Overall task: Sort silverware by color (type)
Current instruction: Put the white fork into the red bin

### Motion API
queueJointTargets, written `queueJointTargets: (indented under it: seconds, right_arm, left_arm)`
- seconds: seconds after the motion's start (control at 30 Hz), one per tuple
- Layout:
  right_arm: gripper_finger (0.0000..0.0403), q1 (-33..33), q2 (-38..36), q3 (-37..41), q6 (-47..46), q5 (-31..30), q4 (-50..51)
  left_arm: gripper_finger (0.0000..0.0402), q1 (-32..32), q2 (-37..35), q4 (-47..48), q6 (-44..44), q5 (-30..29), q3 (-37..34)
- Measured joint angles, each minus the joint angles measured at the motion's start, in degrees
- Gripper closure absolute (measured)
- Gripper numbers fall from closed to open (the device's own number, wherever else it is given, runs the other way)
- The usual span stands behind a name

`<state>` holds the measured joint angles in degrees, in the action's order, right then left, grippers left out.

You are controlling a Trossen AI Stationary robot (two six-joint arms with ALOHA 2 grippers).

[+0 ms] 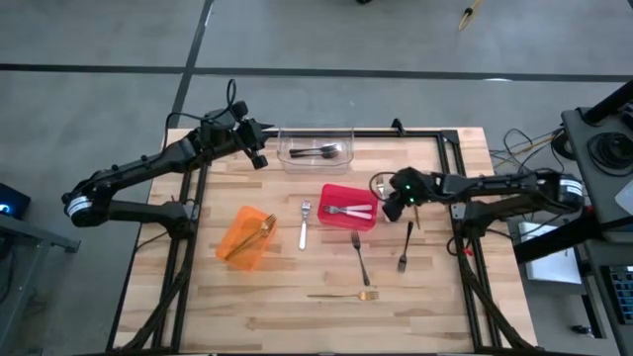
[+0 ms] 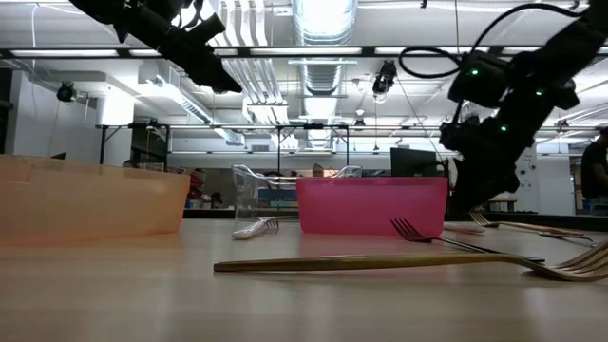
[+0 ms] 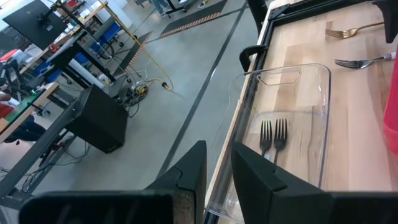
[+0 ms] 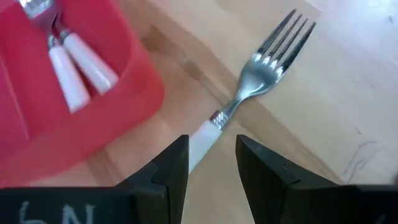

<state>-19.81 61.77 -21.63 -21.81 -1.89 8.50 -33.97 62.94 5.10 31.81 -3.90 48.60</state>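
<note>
The right gripper (image 4: 211,163) stands just right of the red bin (image 1: 347,220), its fingers partly open astride the white handle of a silver fork (image 4: 258,74) lying on the table (image 1: 415,297); they have not yet closed on the handle. The left gripper (image 3: 217,171) waits at the far left corner beside the clear bin (image 1: 316,133), fingers narrowly parted and empty. Sorted so far: two dark forks (image 3: 273,134) in the clear bin, two white-handled forks (image 1: 344,210) in the red, gold pieces (image 1: 259,233) in the orange bin (image 1: 237,252). Loose forks remain on the table, one gold (image 1: 346,295) nearest. Risk, in my judgement: the thin handle lies flat, so the pads may skate off or pinch one end, letting the fork pivot and drop short of the red bin; the bin wall is close and could be knocked.
</note>
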Motion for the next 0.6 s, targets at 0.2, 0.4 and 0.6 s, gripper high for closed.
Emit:
queueJointTargets:
  seconds: [0.2,0.4,0.6]
  right_arm:
    - [0.028,5.2,-2.2,4.8,1.3,-10.7,-6.6]
    - [0.028,9.7,-1.8,8.2,0.2,-17.7,-13.7]
    - [0.027,9.8,-1.7,8.7,-6.5,-17.7,-13.6]
  left_arm:
    - [0.0345,0.0,0.0,0.0,-0.8,0.0,0.0]
    - [0.0345,0.0,0.0,0.0,-0.8,0.0,0.0]
    - [0.0345,0.0,0.0,0.0,-0.8,0.0,0.0]
